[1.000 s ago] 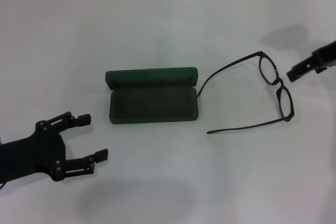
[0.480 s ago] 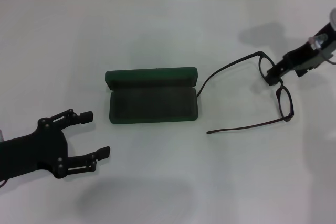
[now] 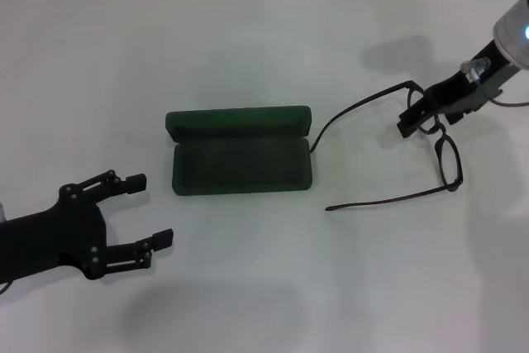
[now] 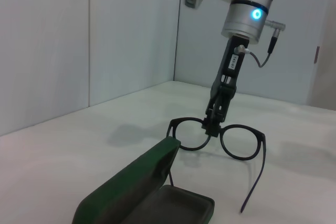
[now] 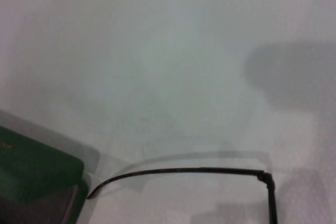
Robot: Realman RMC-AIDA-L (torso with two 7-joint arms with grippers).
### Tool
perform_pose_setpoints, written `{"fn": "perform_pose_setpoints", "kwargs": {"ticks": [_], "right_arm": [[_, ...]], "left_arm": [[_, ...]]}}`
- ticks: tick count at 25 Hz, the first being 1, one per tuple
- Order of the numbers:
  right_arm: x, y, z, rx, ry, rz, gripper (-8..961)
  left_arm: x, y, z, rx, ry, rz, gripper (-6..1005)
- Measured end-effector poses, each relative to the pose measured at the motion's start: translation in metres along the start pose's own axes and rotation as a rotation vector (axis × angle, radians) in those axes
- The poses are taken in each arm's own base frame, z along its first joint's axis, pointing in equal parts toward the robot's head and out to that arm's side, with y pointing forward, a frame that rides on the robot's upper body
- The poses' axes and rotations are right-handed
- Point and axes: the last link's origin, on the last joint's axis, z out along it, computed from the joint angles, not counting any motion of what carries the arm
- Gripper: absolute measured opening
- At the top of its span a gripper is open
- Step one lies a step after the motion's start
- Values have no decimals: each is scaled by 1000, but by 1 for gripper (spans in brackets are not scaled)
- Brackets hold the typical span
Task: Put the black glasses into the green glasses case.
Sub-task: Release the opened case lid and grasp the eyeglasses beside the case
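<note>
One second has brought my right gripper from the table's edge down onto the bridge of the thin black glasses; its jaws are open. Beside them, the dark green hinged case lies open, left gripper idle, spread.

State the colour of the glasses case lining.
Dark grey, inside the green glasses case; clearest in the head view.
</note>
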Motion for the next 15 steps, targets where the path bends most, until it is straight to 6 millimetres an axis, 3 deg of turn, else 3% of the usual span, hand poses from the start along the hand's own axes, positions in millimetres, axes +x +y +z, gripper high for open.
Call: {"fn": "perform_pose_setpoints", "kwargs": {"ticks": [15], "right_arm": [[6, 2, 8, -1, 27, 20, 834]], "left_arm": [[1, -1, 1, -2, 1, 5, 888]]}}
